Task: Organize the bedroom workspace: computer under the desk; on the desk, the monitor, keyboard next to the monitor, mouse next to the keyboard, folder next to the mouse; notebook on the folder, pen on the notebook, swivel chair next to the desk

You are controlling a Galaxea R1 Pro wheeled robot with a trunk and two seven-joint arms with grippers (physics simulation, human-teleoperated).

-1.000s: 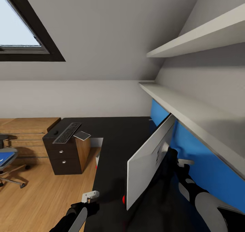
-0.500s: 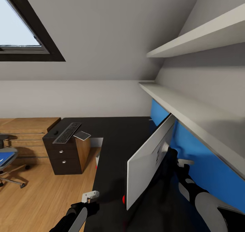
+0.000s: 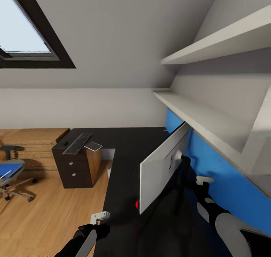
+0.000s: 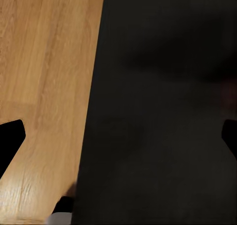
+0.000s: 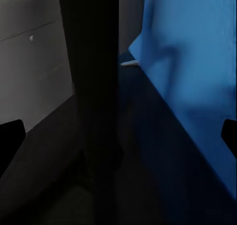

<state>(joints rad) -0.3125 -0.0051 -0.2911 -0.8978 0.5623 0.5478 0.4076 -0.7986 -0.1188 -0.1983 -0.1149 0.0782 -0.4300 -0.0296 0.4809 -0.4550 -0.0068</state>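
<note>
Hovering at the near left edge of the desk (image 3: 124, 155), the left gripper (image 3: 100, 216) has its jaws wide apart with nothing between them; its wrist view looks down on the line where the black top meets the wooden floor (image 3: 45, 212). On the other side, the right gripper (image 3: 203, 180) sits behind the monitor (image 3: 162, 166), between the screen's white back and the blue back panel (image 3: 226, 181), its fingers also spread and empty.

The monitor already stands on the desk, edge-on to the robot, its long axis running away from the body, with the red dot (image 3: 137, 204) at its near lower corner.

What remains lies farther off and to the left. The keyboard (image 3: 76, 143) rests on a dark drawer cabinet (image 3: 75, 166) at the desk's far left end, long axis pointing away, with the mouse (image 3: 65, 143) just beside it and a small grey pad (image 3: 93, 146) on its other side. Farther left, at the frame's edge, the swivel chair (image 3: 9, 174) carries the folder (image 3: 7, 170) on its seat.

All of these lie well beyond and left of both grippers, so the left arm is judged the nearer one, and the base probably has to move first.
</note>
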